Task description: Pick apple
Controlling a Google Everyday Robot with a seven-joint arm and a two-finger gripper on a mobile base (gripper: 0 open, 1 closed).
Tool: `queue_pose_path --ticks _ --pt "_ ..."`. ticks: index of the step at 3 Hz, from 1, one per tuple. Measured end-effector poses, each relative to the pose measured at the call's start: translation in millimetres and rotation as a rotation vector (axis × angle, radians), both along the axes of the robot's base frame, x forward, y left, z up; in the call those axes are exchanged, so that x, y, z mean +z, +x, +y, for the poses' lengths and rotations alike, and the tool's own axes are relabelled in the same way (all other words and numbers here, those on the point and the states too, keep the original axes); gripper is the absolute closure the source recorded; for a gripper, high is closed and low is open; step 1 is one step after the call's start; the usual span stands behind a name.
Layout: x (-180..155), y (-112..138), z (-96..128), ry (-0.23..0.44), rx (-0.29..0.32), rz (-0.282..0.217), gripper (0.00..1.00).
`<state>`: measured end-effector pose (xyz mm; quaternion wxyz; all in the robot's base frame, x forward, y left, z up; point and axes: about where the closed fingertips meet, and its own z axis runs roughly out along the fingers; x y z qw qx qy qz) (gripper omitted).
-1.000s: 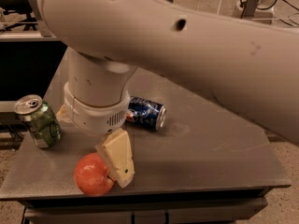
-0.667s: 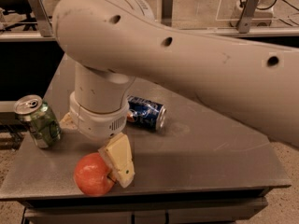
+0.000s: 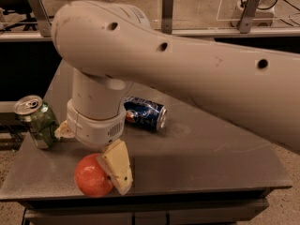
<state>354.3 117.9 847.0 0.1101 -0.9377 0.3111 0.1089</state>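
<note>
The orange-red apple (image 3: 90,177) lies near the front left edge of the grey table (image 3: 211,158). My gripper (image 3: 90,150) hangs from the big white arm right above it and is open. One cream finger (image 3: 117,167) stands against the apple's right side. The other finger's tip (image 3: 63,131) shows further back on the left, near the green can. The apple rests on the table between the two fingers. The wrist housing hides the gripper's upper part.
A green soda can (image 3: 40,123) stands upright at the table's left edge, close to the left finger. A blue soda can (image 3: 145,113) lies on its side behind the gripper. The table's front edge runs just below the apple. A railing crosses the back.
The arm's upper link has come down a little. The gripper has moved down too; the apple and both cans stay where they were.
</note>
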Motion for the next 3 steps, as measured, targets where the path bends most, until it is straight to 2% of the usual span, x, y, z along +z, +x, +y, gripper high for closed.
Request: queue_pose_path --ticks 1,3 --pt "-6.5 -11.1 2.5 0.022 0.05 0.028 0.0" --pt "-3.0 -12.7 3.1 0.023 0.051 0.016 0.41"
